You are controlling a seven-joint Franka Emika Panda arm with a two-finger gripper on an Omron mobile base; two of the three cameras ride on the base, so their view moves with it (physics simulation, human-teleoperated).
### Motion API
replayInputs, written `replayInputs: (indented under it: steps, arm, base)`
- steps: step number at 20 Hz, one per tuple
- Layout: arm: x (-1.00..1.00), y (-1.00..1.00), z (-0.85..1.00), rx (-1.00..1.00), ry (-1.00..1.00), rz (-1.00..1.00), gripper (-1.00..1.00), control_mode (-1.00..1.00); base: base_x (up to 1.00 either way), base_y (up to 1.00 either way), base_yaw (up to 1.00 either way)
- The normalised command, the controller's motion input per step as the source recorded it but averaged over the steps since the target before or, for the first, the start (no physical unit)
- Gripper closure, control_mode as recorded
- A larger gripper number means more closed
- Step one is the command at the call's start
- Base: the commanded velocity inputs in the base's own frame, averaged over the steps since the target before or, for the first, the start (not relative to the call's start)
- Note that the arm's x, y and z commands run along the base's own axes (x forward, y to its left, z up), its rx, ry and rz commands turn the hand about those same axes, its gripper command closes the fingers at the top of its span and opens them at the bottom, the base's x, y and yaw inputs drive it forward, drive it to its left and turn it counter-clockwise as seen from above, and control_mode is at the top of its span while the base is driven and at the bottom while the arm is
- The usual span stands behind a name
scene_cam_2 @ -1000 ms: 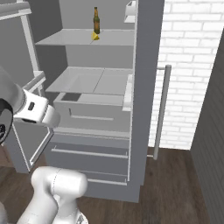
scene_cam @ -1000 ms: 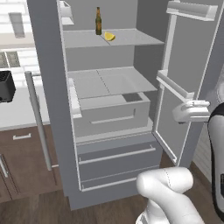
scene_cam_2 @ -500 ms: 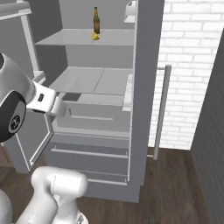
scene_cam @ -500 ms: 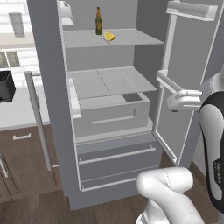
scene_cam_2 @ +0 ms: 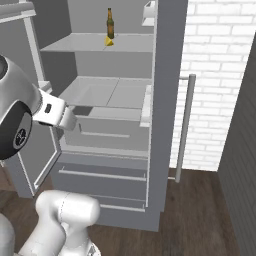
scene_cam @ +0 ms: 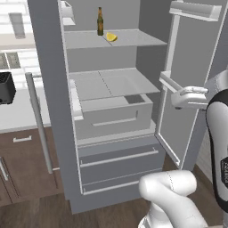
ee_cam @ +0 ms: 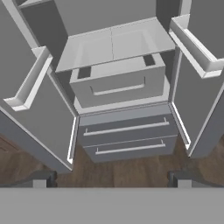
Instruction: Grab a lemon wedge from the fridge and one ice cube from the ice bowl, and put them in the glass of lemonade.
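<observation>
Step one: reaching for lemon wedge point(scene_cam: 111, 37), fridge point(scene_cam: 111, 89) doors open.
Pincer point(ee_cam: 112, 178) fully open, empty, aimed at lower drawers; wedge well above on top shelf beside brown bottle point(scene_cam: 100, 21) — next needs raising.

Grey fridge point(scene_cam: 53, 111) with pale shelves; bright yellow lemon wedge point(scene_cam: 111, 37); brown bottle point(scene_cam: 100, 22); white brick wall point(scene_cam_2: 220, 75); dark wood floor point(ee_cam: 127, 170) below the pincer.
</observation>
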Motion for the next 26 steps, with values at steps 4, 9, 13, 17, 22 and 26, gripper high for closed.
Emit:
replayInputs:
  steps: [4,9,13,17,22,26]
  arm:
    - [-0.03,-0.01,0.0,0.0,-0.01,0.0,-1.0,-1.0]
    - [-0.44,-0.17,0.15,0.04,-0.16,0.0,-1.0,-1.0]
    - [-0.09,0.08,0.27,0.0,-0.02,-0.02,-1.0,-1.0]
    - [0.0,0.04,0.24,-0.02,0.0,-0.02,-1.0,1.0]
    - [0.0,0.0,0.0,0.0,0.0,0.0,-1.0,1.0]
    - [0.0,0.0,0.0,0.0,0.0,0.0,-1.0,1.0]
  base:
    - [0.0,0.0,0.0]
    - [0.0,0.0,0.0]
    - [0.0,0.0,0.0]
    - [0.04,0.0,-0.01]
    - [0.53,0.23,-0.03]
    - [0.55,0.33,-0.03]
